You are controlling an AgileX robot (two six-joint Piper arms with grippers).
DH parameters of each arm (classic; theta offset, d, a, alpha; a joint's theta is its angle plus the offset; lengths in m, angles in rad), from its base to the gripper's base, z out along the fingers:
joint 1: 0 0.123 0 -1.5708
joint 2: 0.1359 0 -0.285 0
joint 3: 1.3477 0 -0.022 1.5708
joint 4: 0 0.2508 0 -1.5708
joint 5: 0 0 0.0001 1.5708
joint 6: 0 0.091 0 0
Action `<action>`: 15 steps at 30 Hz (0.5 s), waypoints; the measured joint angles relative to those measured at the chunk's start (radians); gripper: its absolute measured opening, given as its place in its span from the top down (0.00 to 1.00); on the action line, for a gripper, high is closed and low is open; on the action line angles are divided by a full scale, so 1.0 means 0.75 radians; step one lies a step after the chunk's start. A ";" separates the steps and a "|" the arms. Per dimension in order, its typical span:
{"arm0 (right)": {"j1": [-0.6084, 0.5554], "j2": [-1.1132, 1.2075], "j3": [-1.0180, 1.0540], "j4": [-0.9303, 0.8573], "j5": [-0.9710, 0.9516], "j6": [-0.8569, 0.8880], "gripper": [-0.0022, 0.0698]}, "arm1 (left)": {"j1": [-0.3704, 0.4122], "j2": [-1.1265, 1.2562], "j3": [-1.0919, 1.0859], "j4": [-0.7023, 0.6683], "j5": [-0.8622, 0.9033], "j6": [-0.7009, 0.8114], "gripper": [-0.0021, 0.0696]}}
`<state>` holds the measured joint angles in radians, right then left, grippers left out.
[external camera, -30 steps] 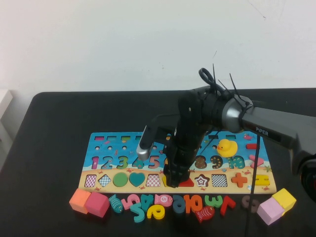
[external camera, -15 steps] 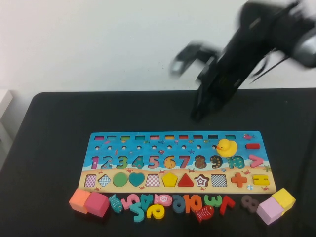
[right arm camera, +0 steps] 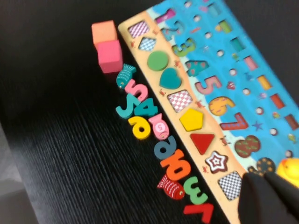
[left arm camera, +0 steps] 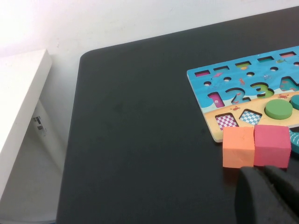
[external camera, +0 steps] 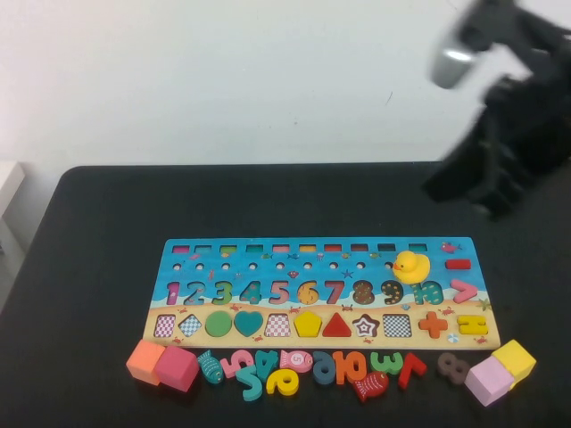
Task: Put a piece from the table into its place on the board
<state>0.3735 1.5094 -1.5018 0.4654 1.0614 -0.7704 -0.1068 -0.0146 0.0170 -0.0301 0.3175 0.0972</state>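
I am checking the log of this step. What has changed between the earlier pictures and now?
The right gripper let go of the small flat yellow wooden pentagon, now seated in its slot on the long wooden puzzle board, then shut and lifted away up and to the right. The left gripper, the loose numbers and the cubes stayed as they were.

Board [external camera: 326,290] on the bench [external camera: 107,232]. Pentagon [external camera: 308,324] in its slot, between a checkered slot on the left and triangle [external camera: 336,325] on the right. Duck [external camera: 410,266] on the board's right part. Loose numbers [external camera: 294,367] along the front edge, cubes [external camera: 162,364] at front left.
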 joint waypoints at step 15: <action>0.000 -0.832 0.693 0.005 -0.205 -0.033 0.94 | 0.000 0.000 0.000 0.000 0.000 0.000 0.97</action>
<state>0.3735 0.8855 -0.9819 0.4694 0.9078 -0.7953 -0.1068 -0.0146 0.0170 -0.0301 0.3175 0.0972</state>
